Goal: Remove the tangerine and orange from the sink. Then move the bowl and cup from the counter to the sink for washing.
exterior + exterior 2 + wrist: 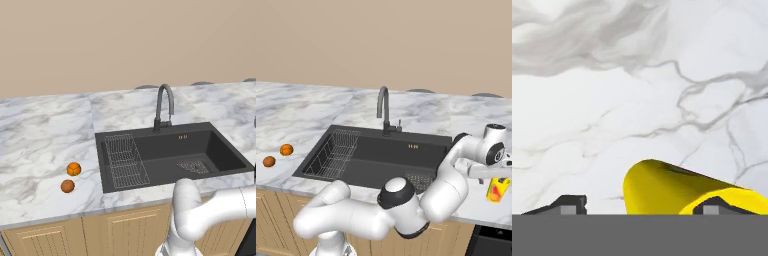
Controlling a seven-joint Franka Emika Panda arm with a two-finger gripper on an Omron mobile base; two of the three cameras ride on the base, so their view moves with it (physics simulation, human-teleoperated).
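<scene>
The small yellow cup (497, 190) with a red mark stands on the marble counter (476, 210) to the right of the sink (381, 155). My gripper (496, 179) hangs over it. In the hand view only the cup's left part sits between my fingertips (567, 204). The right tip is over its open mouth and the left one is a gap away, so the gripper (639, 205) is open astride its left wall. Two round fruits lie on the counter left of the sink: a bright orange one (74, 169) and a darker one (67, 186). I cannot tell which is the tangerine. The bowl is out of view.
A wire rack (125, 160) fills the left part of the dark basin, and a drain strainer (194, 166) sits at its right. The dark gooseneck faucet (164, 107) rises behind the basin. Light wooden cabinets (125, 230) run below the counter.
</scene>
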